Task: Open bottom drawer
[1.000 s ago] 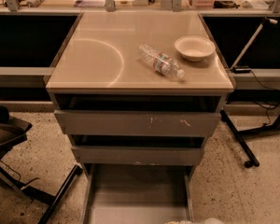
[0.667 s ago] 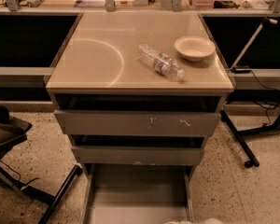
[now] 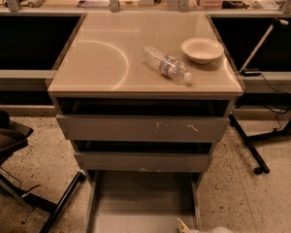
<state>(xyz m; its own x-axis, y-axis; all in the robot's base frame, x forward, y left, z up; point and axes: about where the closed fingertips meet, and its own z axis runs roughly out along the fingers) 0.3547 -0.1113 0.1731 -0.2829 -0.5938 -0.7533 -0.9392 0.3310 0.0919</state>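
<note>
The grey cabinet has three drawers stacked under its beige top. The bottom drawer (image 3: 143, 200) stands pulled out toward me, and its shallow grey tray interior shows between its side rails. Above it sit the middle drawer front (image 3: 143, 161) and the widest top front (image 3: 143, 128), which has white scratch marks. Only a pale tip of my gripper (image 3: 185, 225) pokes in at the lower edge of the camera view, by the drawer's near right corner. The rest of it is out of view.
On the cabinet top (image 3: 97, 64) lie a plastic water bottle (image 3: 168, 65) on its side and a white bowl (image 3: 202, 49). A black chair base (image 3: 19, 178) stands on the floor at left. A black stand leg (image 3: 247, 147) with cables is at right.
</note>
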